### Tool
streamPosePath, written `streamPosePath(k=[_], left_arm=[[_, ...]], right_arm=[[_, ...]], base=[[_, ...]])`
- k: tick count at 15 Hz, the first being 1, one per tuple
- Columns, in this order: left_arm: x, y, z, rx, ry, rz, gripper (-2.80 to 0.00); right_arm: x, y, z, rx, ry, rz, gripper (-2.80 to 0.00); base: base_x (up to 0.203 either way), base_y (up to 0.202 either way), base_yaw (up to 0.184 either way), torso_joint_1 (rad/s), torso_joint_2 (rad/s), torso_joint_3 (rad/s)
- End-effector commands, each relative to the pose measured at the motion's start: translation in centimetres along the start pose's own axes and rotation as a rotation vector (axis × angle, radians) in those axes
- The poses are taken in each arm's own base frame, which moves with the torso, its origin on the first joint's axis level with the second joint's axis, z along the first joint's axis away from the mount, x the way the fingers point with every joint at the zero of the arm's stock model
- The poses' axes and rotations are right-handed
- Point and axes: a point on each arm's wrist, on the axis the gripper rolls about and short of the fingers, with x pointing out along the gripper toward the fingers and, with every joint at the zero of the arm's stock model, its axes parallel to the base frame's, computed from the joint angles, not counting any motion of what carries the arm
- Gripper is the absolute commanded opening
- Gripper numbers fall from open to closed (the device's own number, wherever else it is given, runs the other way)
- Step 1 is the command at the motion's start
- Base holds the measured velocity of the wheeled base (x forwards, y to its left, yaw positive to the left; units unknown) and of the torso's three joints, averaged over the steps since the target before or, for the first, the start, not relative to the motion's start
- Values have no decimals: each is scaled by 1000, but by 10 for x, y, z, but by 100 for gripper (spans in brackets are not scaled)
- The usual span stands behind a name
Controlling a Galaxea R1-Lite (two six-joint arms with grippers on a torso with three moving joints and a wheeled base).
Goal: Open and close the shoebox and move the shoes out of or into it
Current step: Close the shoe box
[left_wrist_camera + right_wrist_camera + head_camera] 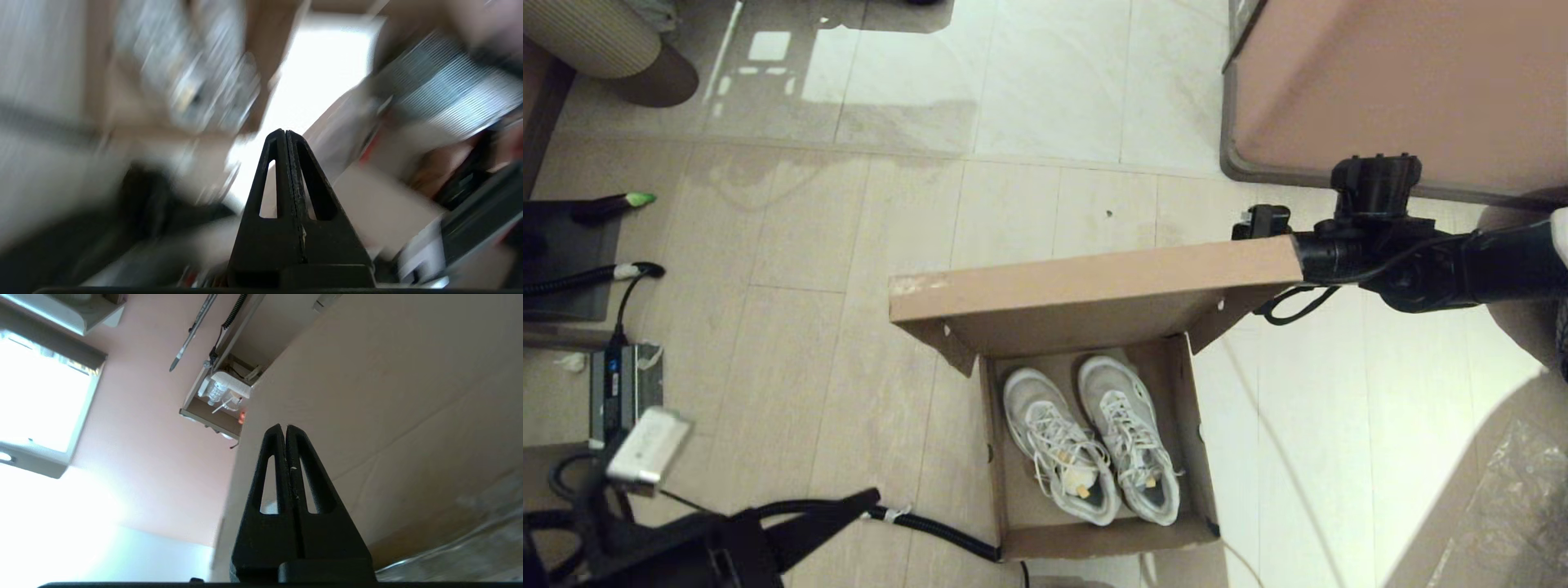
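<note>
- Two white shoes [1092, 437] side by side inside shoebox [1098, 535] on floor, flap lid [1094, 294] raised.
- Right gripper [285, 428] pressed together (empty), against lid's right end.
- Left gripper [285, 132] pressed together, low left.

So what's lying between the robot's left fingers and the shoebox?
In the head view, only a black ribbed cable lies there. It runs from just beside the left gripper to the shoebox's near left corner.
</note>
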Motion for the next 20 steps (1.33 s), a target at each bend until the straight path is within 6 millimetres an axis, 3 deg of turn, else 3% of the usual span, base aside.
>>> streamPosePath(k=[1, 6, 10, 13, 16, 18, 20], left_arm=[[-2, -19, 27, 4, -118, -78, -280], [38, -50, 82, -15, -230, -137, -280], [102, -45, 96, -71, -183, -88, -280], [164, -40, 87, -70, -104, -63, -280], [216, -38, 53, -10, 11, -59, -280], [216, -51, 35, 21, 52, -88, -280], [200, -49, 28, 27, 64, -77, -280]], right_arm=[[-5, 3, -19, 26, 4, -3, -280], [-37, -12, -45, 105, -72, -12, -280], [-64, -28, -73, 167, -138, -12, -280], [-78, -38, -96, 206, -179, -11, -280], [-81, -45, -114, 200, -185, -18, -280], [-83, -37, -120, 146, -214, -21, -280], [-83, -25, -126, -62, -271, -45, -280]], base=[[0, 0, 0, 0, 0, 0], [0, 0, 0, 0, 0, 0], [0, 0, 0, 0, 0, 0], [0, 0, 0, 0, 0, 0], [0, 0, 0, 0, 0, 0], [0, 0, 0, 0, 0, 0], [0, 0, 0, 0, 0, 0]])
